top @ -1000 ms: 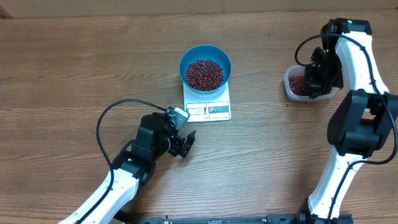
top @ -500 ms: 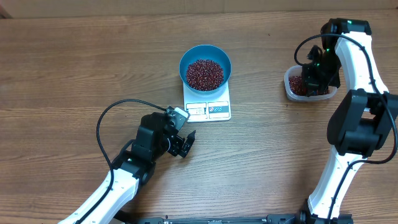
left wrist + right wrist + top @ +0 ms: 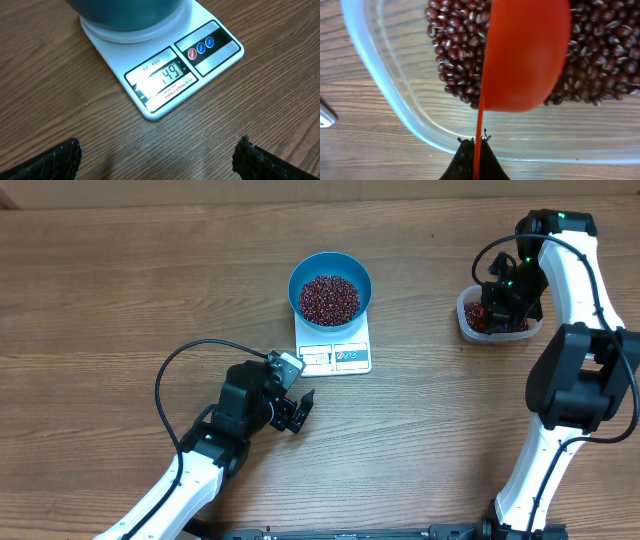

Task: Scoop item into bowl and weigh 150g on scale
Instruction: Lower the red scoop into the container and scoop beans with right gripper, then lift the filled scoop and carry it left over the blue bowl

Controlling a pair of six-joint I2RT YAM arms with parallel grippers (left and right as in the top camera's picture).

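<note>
The teal bowl [image 3: 297,273] stands on the white scale [image 3: 336,357], holding a heap of dark red beans [image 3: 330,298]. In the left wrist view the scale [image 3: 165,75] reads 149, with the bowl's underside [image 3: 125,12] at the top. My left gripper [image 3: 295,412] rests open just in front of the scale, its gap [image 3: 157,160] holding only bare wood. My right gripper [image 3: 476,145] is shut on the thin handle of a red scoop [image 3: 525,55]. The scoop hangs over more beans [image 3: 455,50] in a clear tub [image 3: 395,95].
The clear tub [image 3: 463,317] sits at the right of the table, under my right arm [image 3: 580,290]. The left arm's black cable [image 3: 175,370] loops over the wood left of the scale. Wood-grain table [image 3: 120,280] spreads around everything.
My right gripper with the scoop has shifted slightly left and back over the tub. The left arm, bowl and scale have not moved.
</note>
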